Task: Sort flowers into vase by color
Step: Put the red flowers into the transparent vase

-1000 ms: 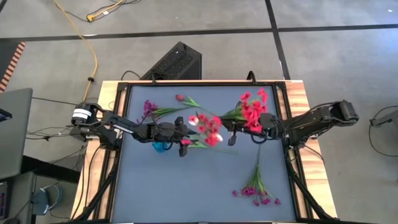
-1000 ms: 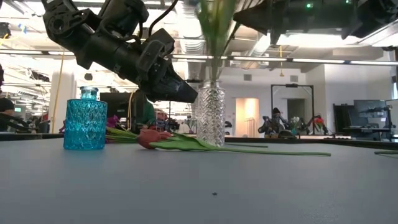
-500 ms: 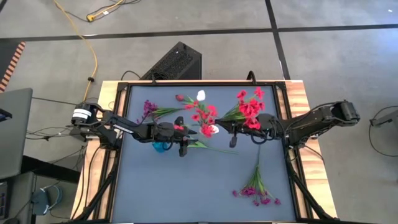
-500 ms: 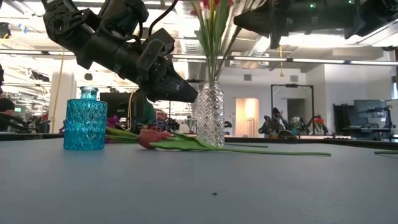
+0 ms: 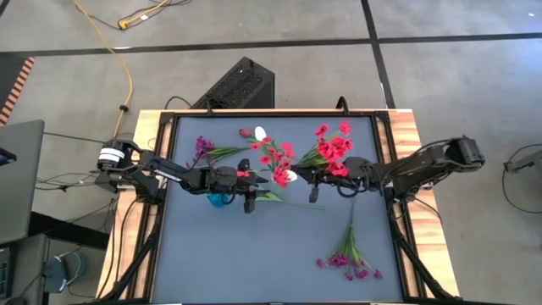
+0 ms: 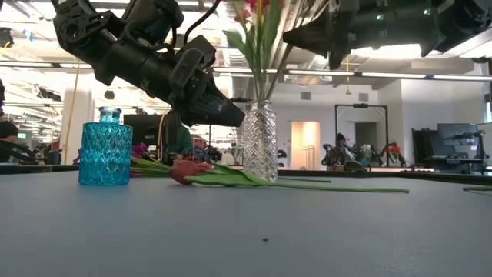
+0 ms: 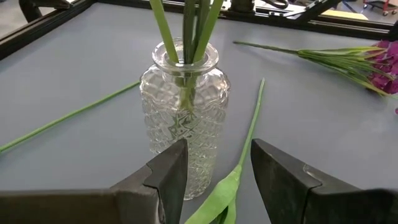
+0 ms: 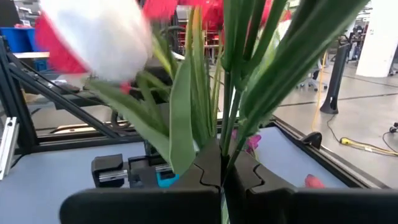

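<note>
Your right gripper (image 5: 313,180) is clamped on the stems of a red sprig (image 5: 333,151) held above the table near the clear vase (image 6: 260,142), which already holds red and white flowers (image 5: 275,159), while your left gripper (image 7: 217,171) hangs just beside that vase with fingers apart and nothing between them. The blue vase (image 6: 105,148) looks empty, though the left arm partly covers it from above. Still to sort: the purple sprig (image 5: 201,149), the two tulips lying by the clear vase, and the magenta bunch (image 5: 349,258) well apart toward the near edge
</note>
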`<act>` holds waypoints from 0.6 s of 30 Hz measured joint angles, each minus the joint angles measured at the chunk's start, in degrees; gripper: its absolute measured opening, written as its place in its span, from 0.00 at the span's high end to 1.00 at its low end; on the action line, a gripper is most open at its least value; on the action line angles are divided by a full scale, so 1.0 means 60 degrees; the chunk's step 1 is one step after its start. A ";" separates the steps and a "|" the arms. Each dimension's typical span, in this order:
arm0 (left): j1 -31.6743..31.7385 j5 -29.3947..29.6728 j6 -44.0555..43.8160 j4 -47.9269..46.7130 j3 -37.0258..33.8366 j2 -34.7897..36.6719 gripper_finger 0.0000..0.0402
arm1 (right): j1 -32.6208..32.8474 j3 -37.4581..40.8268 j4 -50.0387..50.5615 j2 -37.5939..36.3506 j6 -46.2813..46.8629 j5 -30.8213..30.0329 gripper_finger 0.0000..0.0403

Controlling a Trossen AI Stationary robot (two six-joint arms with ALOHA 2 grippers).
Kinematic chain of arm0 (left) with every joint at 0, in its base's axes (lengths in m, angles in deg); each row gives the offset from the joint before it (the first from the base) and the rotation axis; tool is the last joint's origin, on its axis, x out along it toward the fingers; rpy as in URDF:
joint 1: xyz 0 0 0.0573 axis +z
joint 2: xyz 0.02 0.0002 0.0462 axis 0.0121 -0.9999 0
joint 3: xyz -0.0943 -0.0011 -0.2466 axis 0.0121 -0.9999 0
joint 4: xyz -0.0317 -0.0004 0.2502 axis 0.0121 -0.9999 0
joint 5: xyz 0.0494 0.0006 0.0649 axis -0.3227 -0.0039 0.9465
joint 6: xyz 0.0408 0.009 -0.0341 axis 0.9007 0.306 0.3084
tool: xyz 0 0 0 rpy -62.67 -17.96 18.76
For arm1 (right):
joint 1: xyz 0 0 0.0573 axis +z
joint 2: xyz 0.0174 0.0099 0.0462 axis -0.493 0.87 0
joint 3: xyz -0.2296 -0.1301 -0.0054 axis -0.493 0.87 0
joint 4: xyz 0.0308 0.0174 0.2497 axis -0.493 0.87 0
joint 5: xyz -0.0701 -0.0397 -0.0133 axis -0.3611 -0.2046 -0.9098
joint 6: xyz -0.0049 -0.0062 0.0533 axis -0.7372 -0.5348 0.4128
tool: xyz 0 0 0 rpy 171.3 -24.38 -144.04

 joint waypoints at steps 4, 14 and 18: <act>0.0000 -0.0012 -0.0070 0.0000 0.0000 0.0000 0.59 | -0.0043 0.0002 -0.0331 0.0333 0.0011 0.0029 0.94; 0.0000 -0.0015 0.0064 0.0030 0.0000 0.0000 0.59 | -0.0082 -0.0083 0.0296 0.0043 0.0156 0.0054 0.94; 0.0000 0.0004 0.0092 0.0044 0.0003 0.0000 0.59 | -0.0274 -0.0775 0.1737 -0.0041 0.0437 0.0236 0.94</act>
